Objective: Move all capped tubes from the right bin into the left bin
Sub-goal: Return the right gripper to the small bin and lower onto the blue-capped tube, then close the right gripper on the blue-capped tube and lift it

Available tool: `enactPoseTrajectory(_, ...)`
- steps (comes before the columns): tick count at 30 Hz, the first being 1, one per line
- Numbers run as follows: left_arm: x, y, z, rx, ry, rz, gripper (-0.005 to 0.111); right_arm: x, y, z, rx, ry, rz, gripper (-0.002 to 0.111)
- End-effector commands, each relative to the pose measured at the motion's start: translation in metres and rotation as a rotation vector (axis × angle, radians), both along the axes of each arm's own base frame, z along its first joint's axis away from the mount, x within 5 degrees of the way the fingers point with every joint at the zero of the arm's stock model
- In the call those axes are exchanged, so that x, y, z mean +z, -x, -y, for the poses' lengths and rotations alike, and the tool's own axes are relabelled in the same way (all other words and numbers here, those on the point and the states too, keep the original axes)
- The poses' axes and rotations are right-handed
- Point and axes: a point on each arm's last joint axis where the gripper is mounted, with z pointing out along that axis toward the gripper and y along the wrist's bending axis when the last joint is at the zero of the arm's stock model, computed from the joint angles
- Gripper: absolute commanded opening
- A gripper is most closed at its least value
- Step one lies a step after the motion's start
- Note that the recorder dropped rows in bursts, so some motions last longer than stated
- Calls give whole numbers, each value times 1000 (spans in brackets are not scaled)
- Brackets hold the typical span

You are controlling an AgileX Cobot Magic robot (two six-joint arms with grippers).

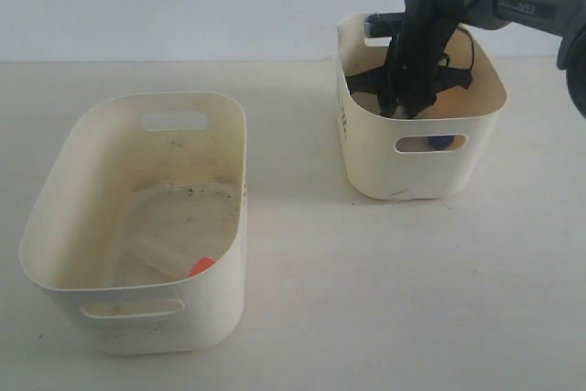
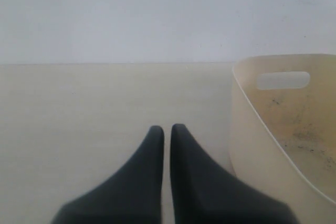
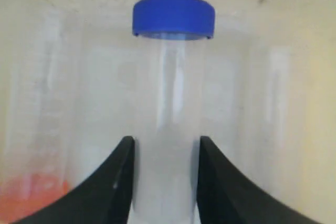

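**Pick under way in the right bin; lift comes next**

Exterior: my right gripper [image 1: 404, 103] is down inside the right bin [image 1: 476, 160]. The left bin [image 1: 55, 219] holds an orange-capped tube [image 1: 200, 266].

Left wrist: the left gripper [image 2: 167, 129] hangs nearly closed and empty over the table [image 2: 79, 119], beside the left bin.

Right wrist: the fingers [image 3: 118, 182] press both sides of a blue-capped tube [image 3: 168, 93], whose cap lies beyond the tips. I judge this to be the pick step. Next I need a straight lift clear of the rim, then a carry across.
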Motion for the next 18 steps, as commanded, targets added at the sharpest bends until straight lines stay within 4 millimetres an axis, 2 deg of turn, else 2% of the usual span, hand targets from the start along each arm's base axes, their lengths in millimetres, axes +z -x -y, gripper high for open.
enactPoseTrajectory(1, 3, 0, 0, 1, 4, 22, 4, 60, 5, 18, 21, 48, 101, 0)
enactPoseTrajectory(8, 3, 0, 0, 1, 4, 22, 4, 124, 28, 22, 30, 3, 139, 0)
enactPoseTrajectory(13, 3, 0, 0, 1, 4, 22, 4, 163, 53, 14, 108, -139, 142, 0)
enactPoseTrajectory(18, 3, 0, 0, 1, 4, 22, 4, 183, 81, 8, 171, -273, 161, 0)
